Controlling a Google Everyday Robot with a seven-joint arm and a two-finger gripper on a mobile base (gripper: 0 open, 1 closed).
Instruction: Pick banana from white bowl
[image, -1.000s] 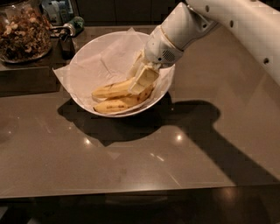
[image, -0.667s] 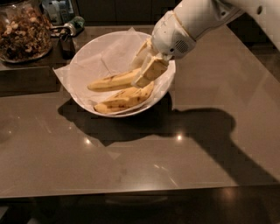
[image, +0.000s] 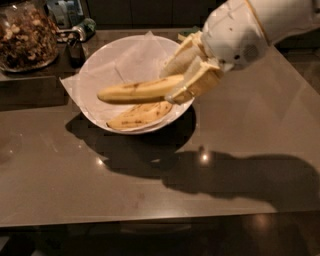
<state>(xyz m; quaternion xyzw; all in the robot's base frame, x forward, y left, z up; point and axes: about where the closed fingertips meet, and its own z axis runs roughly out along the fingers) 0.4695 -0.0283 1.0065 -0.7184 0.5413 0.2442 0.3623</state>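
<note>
Countertop (image: 60, 175), dark and glossy, carries white bowl (image: 150, 129); end effector (image: 171, 85) above its rim grips banana (image: 134, 91).

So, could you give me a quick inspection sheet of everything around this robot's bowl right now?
Surface: glossy brown counter, with the arm's shadow on it.
Job's things: banana is held up over the white bowl, its right end gripped; the bowl is lined with a paper sheet.
Clutter: speckled second banana in the bowl; jar of nuts back left; small dark items behind the bowl.
Gripper: gripper above the bowl's right rim, shut on the banana.
Cables: nothing seen.
Surroundings: dark, unclear.
</note>
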